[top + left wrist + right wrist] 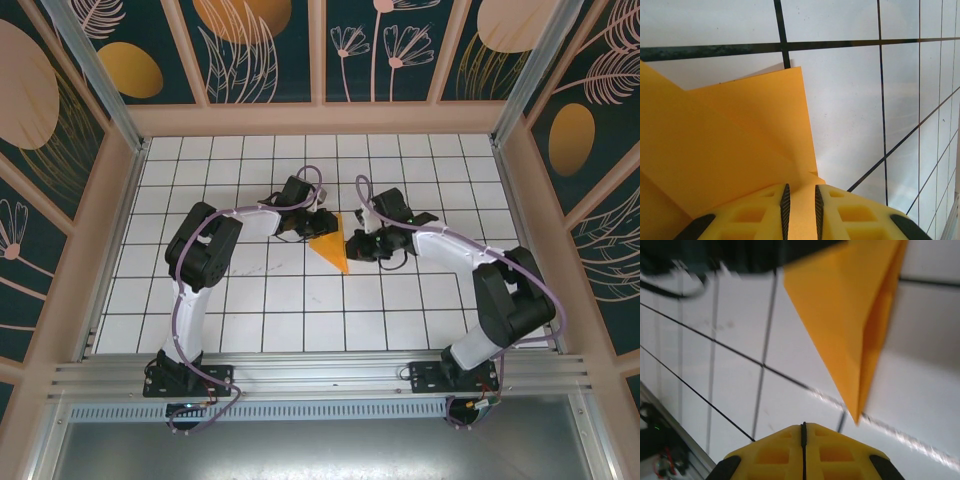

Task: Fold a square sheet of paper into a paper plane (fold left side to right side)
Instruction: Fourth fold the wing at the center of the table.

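The paper plane (332, 250) is an orange-yellow pointed wedge of folded layers lying mid-table, its tip toward the near edge. My left gripper (322, 228) sits at the wedge's wide far-left end. In the left wrist view its jaws (800, 187) stand a narrow gap apart over the paper (730, 150), with orange sheet showing in the gap. My right gripper (362, 247) is just right of the wedge. In the right wrist view it (803, 425) is shut on nothing, and the paper's tip (850, 315) points toward it without touching.
The table (250, 320) is a white surface with a black grid, walled by pink frames and dark decorated panels (60, 160). An aluminium rail (320, 375) carries both arm bases along the near edge.
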You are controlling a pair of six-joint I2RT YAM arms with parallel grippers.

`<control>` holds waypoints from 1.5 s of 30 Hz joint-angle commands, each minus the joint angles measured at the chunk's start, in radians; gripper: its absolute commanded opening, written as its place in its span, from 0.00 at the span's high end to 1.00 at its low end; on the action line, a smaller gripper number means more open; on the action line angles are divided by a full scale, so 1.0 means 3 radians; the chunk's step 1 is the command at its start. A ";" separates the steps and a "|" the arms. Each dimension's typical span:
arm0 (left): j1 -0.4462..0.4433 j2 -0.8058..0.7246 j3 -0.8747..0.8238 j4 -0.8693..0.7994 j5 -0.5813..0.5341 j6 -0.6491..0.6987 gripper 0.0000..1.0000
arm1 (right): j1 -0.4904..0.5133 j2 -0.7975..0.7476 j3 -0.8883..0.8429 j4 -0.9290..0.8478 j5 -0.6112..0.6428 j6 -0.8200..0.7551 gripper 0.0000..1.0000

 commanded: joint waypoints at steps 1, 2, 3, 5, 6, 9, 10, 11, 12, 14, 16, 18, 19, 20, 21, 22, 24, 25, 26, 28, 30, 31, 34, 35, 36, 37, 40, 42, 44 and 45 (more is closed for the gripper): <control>0.0013 0.0120 -0.0126 -0.0406 -0.0264 0.0074 0.75 | -0.0008 0.0335 0.0032 0.0559 -0.0337 0.0213 0.94; 0.0015 0.0123 -0.0126 -0.0404 -0.0260 0.0072 0.75 | -0.0008 0.0420 0.0065 0.0625 -0.0337 0.0245 0.94; 0.0015 0.0120 -0.0126 -0.0403 -0.0261 0.0074 0.75 | -0.0010 0.0510 0.0089 0.0690 -0.0343 0.0269 0.94; 0.0016 0.0114 -0.0134 -0.0407 -0.0264 0.0068 0.75 | -0.0011 0.0647 0.0127 0.0744 -0.0297 0.0284 0.94; 0.0016 0.0112 -0.0128 -0.0403 -0.0263 0.0067 0.75 | -0.0011 0.0714 0.0142 0.0730 -0.0273 0.0278 0.94; 0.0013 0.0109 -0.0127 -0.0389 -0.0245 0.0064 0.75 | -0.0016 0.0853 0.0132 0.0697 -0.0197 0.0248 0.94; 0.0016 0.0101 -0.0130 -0.0389 -0.0243 0.0063 0.75 | -0.0020 0.0885 0.0123 0.0666 -0.0147 0.0242 0.94; 0.0015 0.0087 -0.0133 -0.0381 -0.0246 0.0058 0.75 | -0.0024 0.0906 0.0111 0.0626 -0.0081 0.0242 0.94; 0.0015 0.0066 -0.0129 -0.0372 -0.0240 0.0062 0.75 | -0.0030 0.0911 0.0092 0.0586 -0.0024 0.0232 0.94; 0.0015 -0.0003 -0.0112 -0.0362 -0.0258 0.0076 0.74 | -0.0047 0.0925 0.0052 0.0483 0.0086 0.0227 0.95; 0.0023 -0.0090 -0.0071 -0.0370 -0.0280 0.0099 0.72 | -0.0056 0.0937 0.0025 0.0367 0.0162 0.0203 0.95; 0.0029 -0.0180 -0.0028 -0.0355 -0.0298 0.0131 0.70 | -0.0056 0.0963 0.0005 0.0256 0.0220 0.0166 0.95; 0.0029 -0.0248 -0.0014 -0.0331 -0.0301 0.0157 0.69 | -0.0057 0.0972 -0.0011 0.0207 0.0253 0.0158 0.96; 0.0028 -0.0311 -0.0013 -0.0308 -0.0317 0.0167 0.68 | -0.0061 0.0983 -0.0035 0.0185 0.0270 0.0145 0.98; 0.0029 -0.0391 -0.0027 -0.0261 -0.0340 0.0192 0.67 | -0.0061 0.0985 -0.0083 0.0189 0.0269 0.0149 1.00; 0.0028 -0.0478 -0.0058 -0.0194 -0.0336 0.0211 0.66 | -0.0067 0.0988 -0.0123 0.0207 0.0262 0.0155 1.00; 0.0028 -0.0642 -0.0162 -0.0051 -0.0298 0.0214 0.66 | -0.0073 0.0999 -0.0187 0.0246 0.0232 0.0169 1.00; 0.0030 -0.0710 -0.0224 0.0018 -0.0242 0.0213 0.67 | -0.0079 0.1003 -0.0208 0.0266 0.0218 0.0170 1.00; 0.0031 -0.0772 -0.0306 0.0117 -0.0161 0.0187 0.68 | -0.0085 0.1003 -0.0231 0.0294 0.0194 0.0182 1.00; 0.0014 -0.0835 -0.0443 0.0273 0.0018 0.0152 0.70 | -0.0096 0.1017 -0.0260 0.0334 0.0152 0.0191 1.00; -0.0007 -0.0830 -0.0563 0.0393 0.0180 0.0102 0.72 | -0.0102 0.1030 -0.0265 0.0346 0.0133 0.0190 1.00; -0.0025 -0.0819 -0.0608 0.0440 0.0231 0.0091 0.73 | -0.0102 0.1037 -0.0263 0.0347 0.0131 0.0186 1.00; -0.0058 -0.0724 -0.0679 0.0536 0.0347 0.0048 0.76 | -0.0103 0.1048 -0.0265 0.0354 0.0118 0.0183 1.00; -0.0064 -0.0692 -0.0696 0.0578 0.0380 0.0030 0.77 | -0.0102 0.1057 -0.0263 0.0354 0.0109 0.0181 1.00; -0.0068 -0.0665 -0.0718 0.0654 0.0428 0.0004 0.77 | -0.0102 0.1056 -0.0263 0.0357 0.0108 0.0181 1.00; -0.0068 -0.0637 -0.0729 0.0695 0.0464 -0.0009 0.78 | -0.0100 0.1056 -0.0263 0.0357 0.0107 0.0181 1.00; -0.0069 -0.0560 -0.0722 0.0721 0.0487 -0.0003 0.79 | -0.0103 0.1056 -0.0252 0.0336 0.0110 0.0182 1.00; -0.0066 -0.0494 -0.0712 0.0728 0.0506 -0.0003 0.81 | -0.0103 0.1058 -0.0248 0.0336 0.0107 0.0183 1.00; -0.0065 -0.0432 -0.0700 0.0732 0.0506 -0.0003 0.82 | -0.0103 0.1060 -0.0242 0.0326 0.0107 0.0181 1.00; -0.0069 -0.0404 -0.0691 0.0734 0.0500 -0.0004 0.83 | -0.0102 0.1061 -0.0237 0.0312 0.0112 0.0183 1.00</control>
